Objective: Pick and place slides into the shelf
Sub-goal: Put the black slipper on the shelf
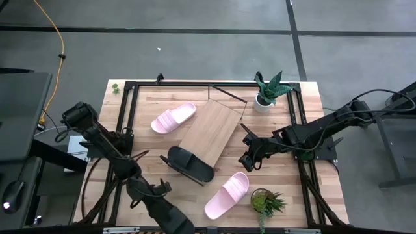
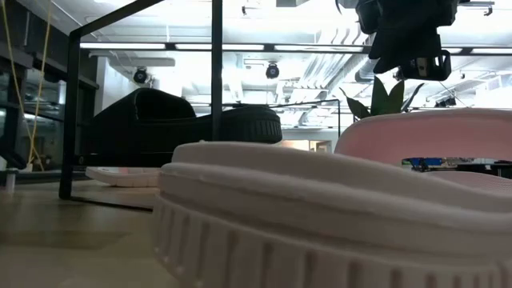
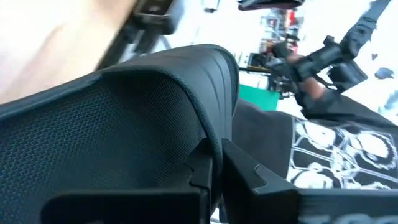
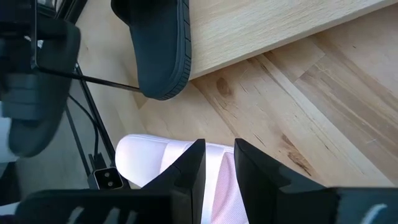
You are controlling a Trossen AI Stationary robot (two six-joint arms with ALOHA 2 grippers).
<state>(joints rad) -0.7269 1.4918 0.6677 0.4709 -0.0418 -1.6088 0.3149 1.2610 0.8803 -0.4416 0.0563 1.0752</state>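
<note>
At the near edge of the tabletop (image 1: 156,104) the left pincer (image 3: 214,152) is closed narrow on the strap of the held black slide (image 3: 155,112); the left wrist view shows the strap's edge pinched between both fingers, while from above this slide is only a dark shape beyond the arm's end. Just beside it to the right lies the near pink slide (image 1: 227,195), flat on the wood, with a small potted plant (image 1: 266,201) next to it. The low view's lower half is mostly filled by this pale slide. Farther in, the shelf (image 1: 211,130) stands diagonal on the tabletop. It carries only the second black slide (image 1: 190,164), at its near end. The right wrist view shows what the high view does too: one end of this slide hangs over the board's edge. The right pincer (image 4: 219,152) hovers above the near pink slide, right of the shelf, with a narrow gap between its fingers and nothing in it. Beyond the shelf, the far pink slide (image 1: 173,119) rests on the tabletop at the left, and a second plant (image 1: 268,91) stands at the far right corner.
</note>
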